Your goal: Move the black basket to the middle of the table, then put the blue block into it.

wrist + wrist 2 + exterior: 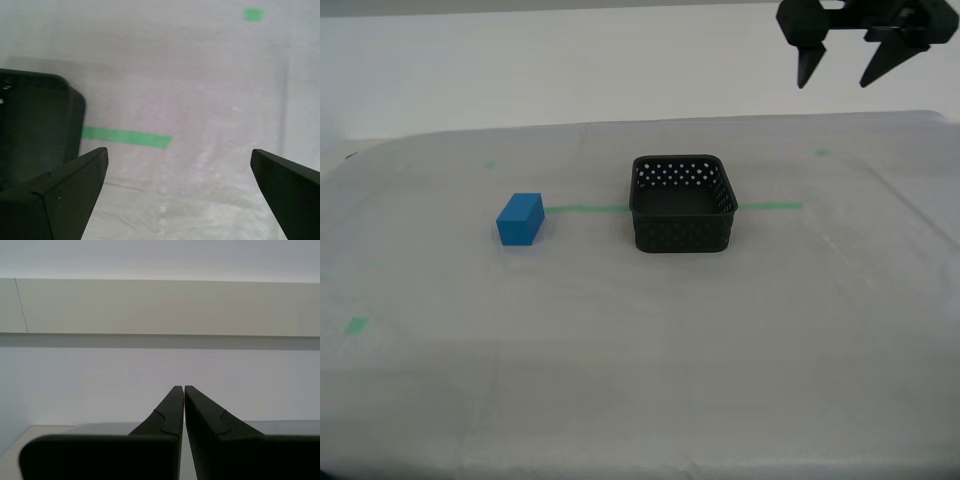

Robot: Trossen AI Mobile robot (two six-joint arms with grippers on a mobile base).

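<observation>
Plain white wall (570,70) behind the setup — no windows or other furniture in the exterior view. In the second wrist view a pale horizontal band (160,307) runs across the wall w/ a darker strip just under it. Lighting soft & even, shadows faint.

Standing alone on the table (620,380): the black basket (682,204), open-topped, and the blue block (520,219), well apart, bare cloth lying between and around them. Hanging high over the exterior view's right with jaws spread: my first gripper (840,62), blocking nothing below.
</observation>
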